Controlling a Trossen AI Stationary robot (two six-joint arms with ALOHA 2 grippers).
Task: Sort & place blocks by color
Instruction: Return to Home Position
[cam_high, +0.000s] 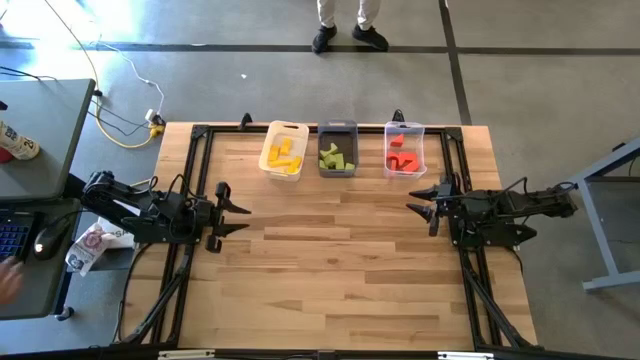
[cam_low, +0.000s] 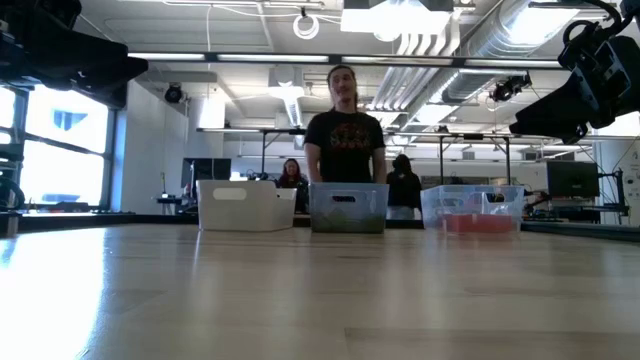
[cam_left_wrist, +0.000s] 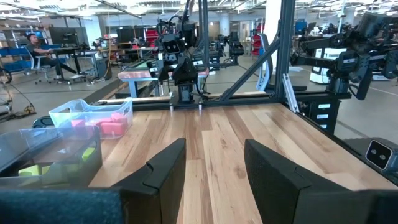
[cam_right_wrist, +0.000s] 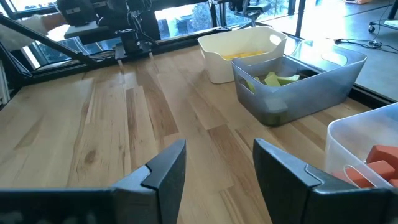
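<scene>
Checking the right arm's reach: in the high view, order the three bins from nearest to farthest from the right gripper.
From the right gripper:
1. Clear bin, right end of the row, holding red blocks.
2. Grey bin, middle, holding green blocks.
3. White bin, left end, holding yellow blocks.

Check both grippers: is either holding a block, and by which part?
Nothing held. Left gripper and right gripper both open, empty; blocks lie in the bins.

Overhead, table-level and 2 facing wrist views; bins (cam_high: 337, 125) common to all.
</scene>
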